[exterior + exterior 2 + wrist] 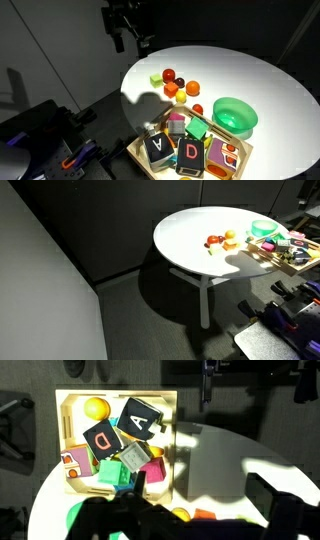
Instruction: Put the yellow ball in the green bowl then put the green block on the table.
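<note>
In an exterior view the gripper (131, 43) hangs high, jaws wide and empty, well apart from the tray (139, 150). The green block (197, 128) sits in that tray, beside the bowl (235, 117) on the table (260, 75). In an exterior view the bowl (263, 227) is just beside the tray. In the wrist view the yellow ball (95, 407) lies in a tray corner beside block D (102, 438), so it is best to drop straight down with the fingers clearing the wall and D.

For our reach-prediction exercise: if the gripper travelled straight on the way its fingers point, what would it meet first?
Likely a yellow ball, or the table beside it: the gripper hangs high, fingers pointing down, and the wrist view shows that ball between them. Depth is unclear.
</note>
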